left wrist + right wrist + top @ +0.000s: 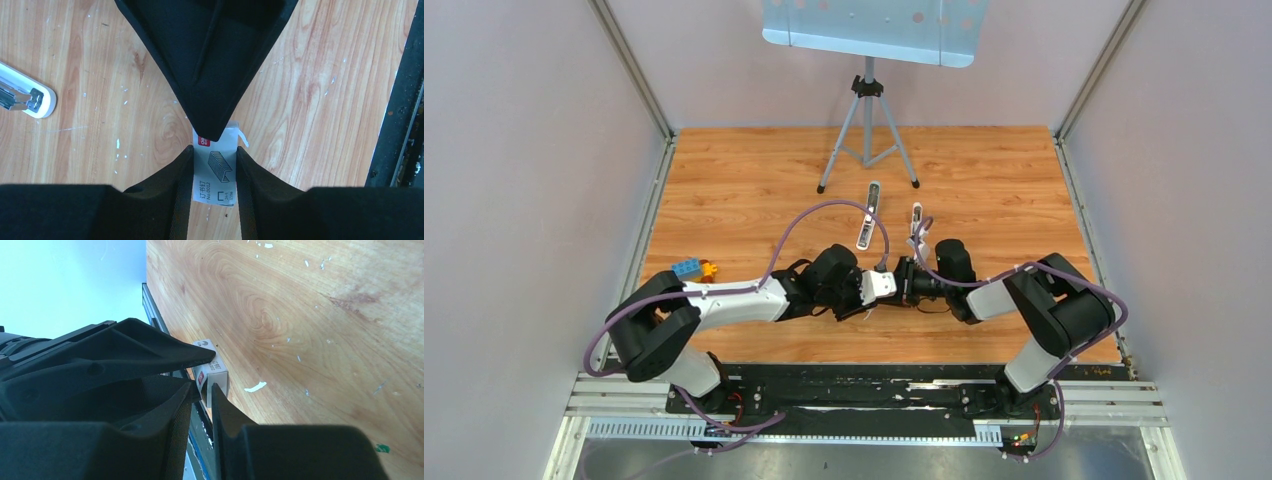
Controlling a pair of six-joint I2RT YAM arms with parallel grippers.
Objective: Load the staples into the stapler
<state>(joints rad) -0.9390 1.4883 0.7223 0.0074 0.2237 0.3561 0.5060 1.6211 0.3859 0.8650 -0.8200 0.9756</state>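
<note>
Both the left gripper [214,156] and right gripper [201,388] pinch the white staple carton [215,167], still unemptied, while the stapler [869,215] lies open beyond it, unloaded.

Both arms fold inward over the near-middle of the desk [724,170], their wrists meeting head-on. The left tool [215,150] reaches in from the left, its two black fingers [170,175] closed against the sides of a small white carton [881,284]. The right tool [202,390] comes in from the right, its fingers pinching one end of the same carton. Each elbow is bent back toward the desk's near edge.
</note>
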